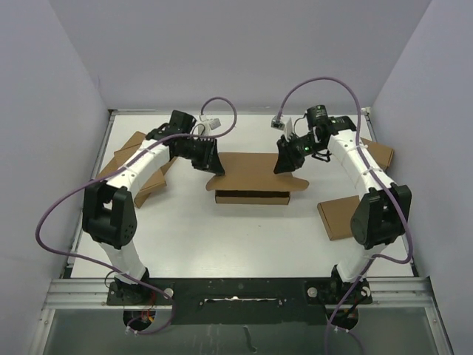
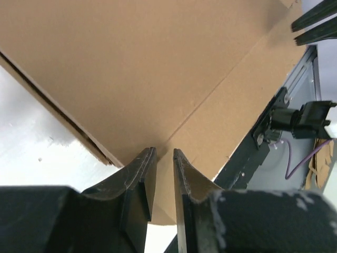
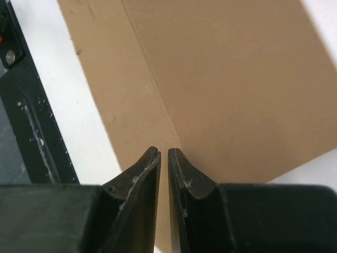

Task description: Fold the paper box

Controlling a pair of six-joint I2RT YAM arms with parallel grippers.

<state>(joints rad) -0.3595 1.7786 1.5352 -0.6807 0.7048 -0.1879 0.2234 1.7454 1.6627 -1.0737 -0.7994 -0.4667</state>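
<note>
**Both pincers at the box ends**

The paper box (image 1: 251,180) lies mid-table (image 1: 244,237), open white surface in front; flat cardboard pieces (image 1: 340,217) crowd the side edges. Both arms bend inward. The left gripper (image 2: 164,153) and right gripper (image 3: 164,152) are each narrowed to a slit with nothing in it.

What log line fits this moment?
box: partly folded | left fingers: empty, over its left end | right fingers: empty, over its right end
</note>
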